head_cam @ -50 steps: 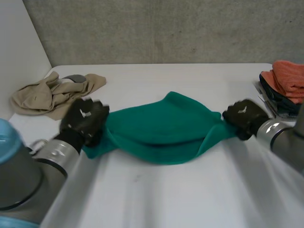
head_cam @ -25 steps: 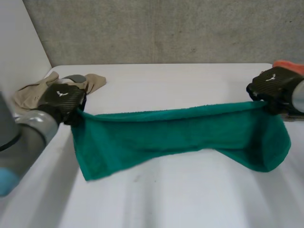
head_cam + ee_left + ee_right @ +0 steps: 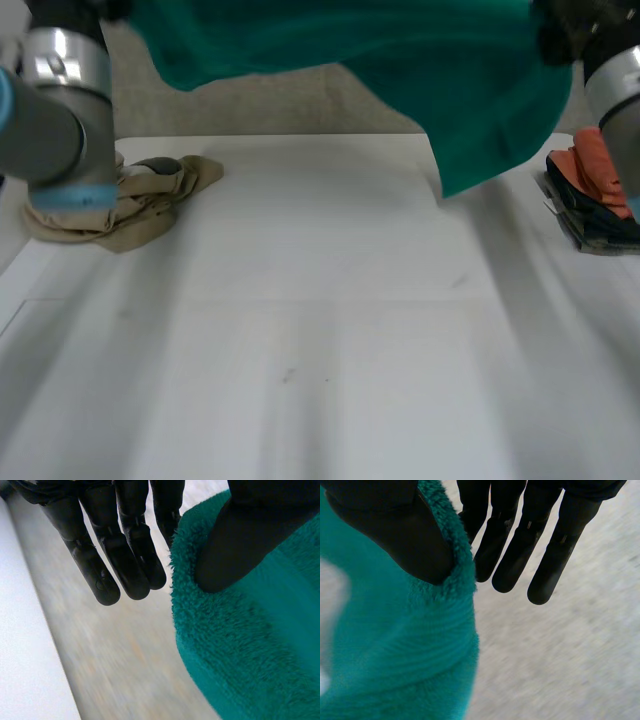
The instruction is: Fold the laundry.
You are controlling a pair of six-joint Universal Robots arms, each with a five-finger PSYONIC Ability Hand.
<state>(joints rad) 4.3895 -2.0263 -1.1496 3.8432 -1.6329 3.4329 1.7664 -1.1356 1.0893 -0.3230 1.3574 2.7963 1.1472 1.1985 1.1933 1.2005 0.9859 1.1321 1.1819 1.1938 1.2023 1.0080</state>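
A green towel [image 3: 400, 60] hangs in the air above the far side of the white table [image 3: 320, 360], stretched between both raised arms. My left arm [image 3: 60, 100] holds it up at one end. In the left wrist view my left hand [image 3: 125, 555] pinches the towel's [image 3: 250, 645] edge under its thumb, the other fingers straight beside it. At the other end my right hand [image 3: 568, 28] is up too. In the right wrist view my right hand [image 3: 385, 525] presses its thumb on the towel's [image 3: 395, 655] edge in the same pinch.
A crumpled beige garment [image 3: 130, 200] lies at the table's far left, partly behind my left arm. A pile of orange and dark clothes [image 3: 598, 185] sits at the right edge. A grey wall [image 3: 300, 100] stands behind the table.
Both arms have risen high, pulling apart. The towel went from a sagging bundle low over the table to a spread sheet lifted well above it.
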